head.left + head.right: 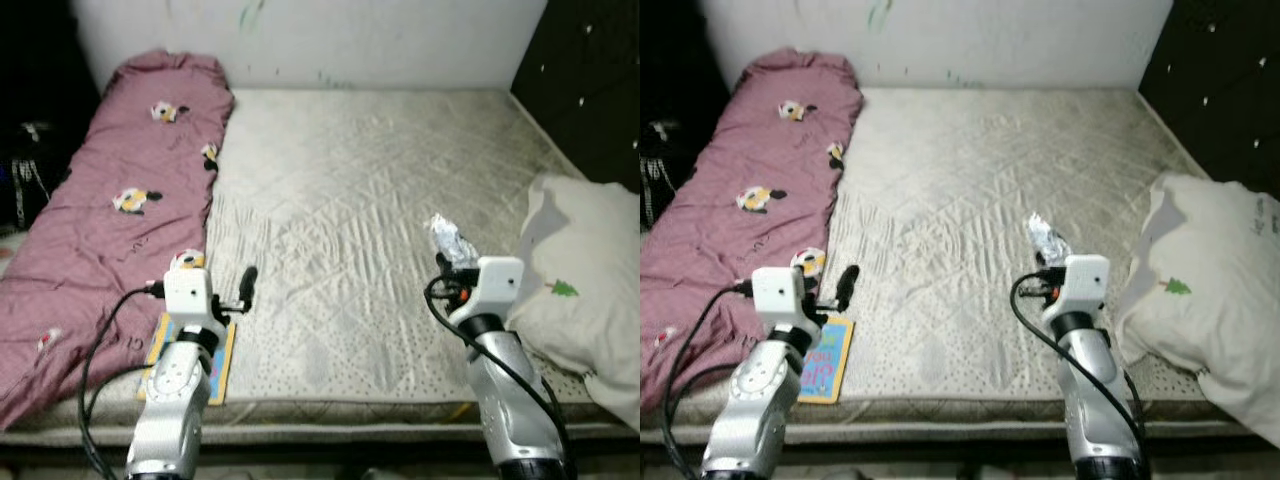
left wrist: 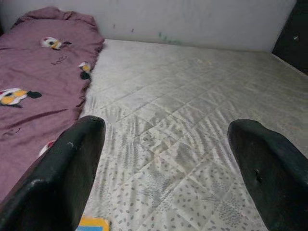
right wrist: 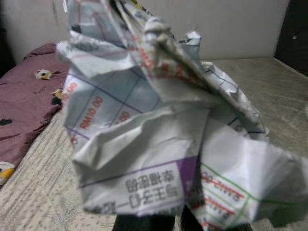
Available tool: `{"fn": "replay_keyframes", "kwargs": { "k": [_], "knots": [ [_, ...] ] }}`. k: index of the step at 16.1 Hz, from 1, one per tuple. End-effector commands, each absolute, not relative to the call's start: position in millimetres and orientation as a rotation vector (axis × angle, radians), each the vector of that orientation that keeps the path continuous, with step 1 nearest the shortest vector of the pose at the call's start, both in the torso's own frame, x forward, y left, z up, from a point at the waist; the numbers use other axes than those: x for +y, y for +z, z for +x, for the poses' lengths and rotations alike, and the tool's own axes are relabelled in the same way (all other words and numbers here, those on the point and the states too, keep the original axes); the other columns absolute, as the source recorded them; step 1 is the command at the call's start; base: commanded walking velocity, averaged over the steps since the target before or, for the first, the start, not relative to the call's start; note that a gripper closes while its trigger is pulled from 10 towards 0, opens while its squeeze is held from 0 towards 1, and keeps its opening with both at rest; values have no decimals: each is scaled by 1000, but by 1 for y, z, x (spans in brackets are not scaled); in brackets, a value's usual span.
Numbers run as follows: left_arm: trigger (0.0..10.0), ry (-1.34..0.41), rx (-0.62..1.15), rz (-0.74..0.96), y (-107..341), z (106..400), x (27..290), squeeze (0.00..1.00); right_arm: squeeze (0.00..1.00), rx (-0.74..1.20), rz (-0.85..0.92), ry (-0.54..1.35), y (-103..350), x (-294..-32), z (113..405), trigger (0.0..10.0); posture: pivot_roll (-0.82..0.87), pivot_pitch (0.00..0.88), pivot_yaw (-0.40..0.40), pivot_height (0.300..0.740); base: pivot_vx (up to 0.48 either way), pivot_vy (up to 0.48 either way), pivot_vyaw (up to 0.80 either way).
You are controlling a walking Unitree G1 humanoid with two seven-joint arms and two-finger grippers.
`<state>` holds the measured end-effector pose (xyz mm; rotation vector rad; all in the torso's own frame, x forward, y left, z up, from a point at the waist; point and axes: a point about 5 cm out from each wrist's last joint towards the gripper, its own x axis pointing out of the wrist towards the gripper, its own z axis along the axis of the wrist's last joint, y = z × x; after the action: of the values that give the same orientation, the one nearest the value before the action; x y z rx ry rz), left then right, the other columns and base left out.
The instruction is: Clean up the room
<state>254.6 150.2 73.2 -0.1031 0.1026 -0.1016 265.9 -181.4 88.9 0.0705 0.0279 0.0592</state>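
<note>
Crumpled paper (image 3: 159, 130), printed with grid lines and red figures, sits pinched in our right gripper (image 1: 447, 262), which we hold above the bare quilted mattress (image 1: 360, 180), near its front edge and just beside a white pillow (image 1: 580, 270) with a small green tree on it. Our left gripper (image 1: 243, 290) hovers with its two black fingers (image 2: 67, 178) spread apart, gripping nothing, over the mattress beside a maroon blanket (image 1: 120, 200). Below it, a colourful booklet (image 1: 826, 372) lies flat near the mattress edge.
</note>
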Motion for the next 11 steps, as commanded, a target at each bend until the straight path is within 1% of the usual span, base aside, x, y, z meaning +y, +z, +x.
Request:
{"fn": "replay_keyframes", "kwargs": {
  "k": [1,11],
  "knots": [
    [10000,-89,111,-106,73,254,153,0,0,28,75,62,89,-181,266,10000,-22,8,0,740,0,480,-800],
    [10000,-99,115,-115,71,253,147,0,0,10,45,89,93,-179,266,10000,-29,7,-7,740,0,480,0]
  ]
}}
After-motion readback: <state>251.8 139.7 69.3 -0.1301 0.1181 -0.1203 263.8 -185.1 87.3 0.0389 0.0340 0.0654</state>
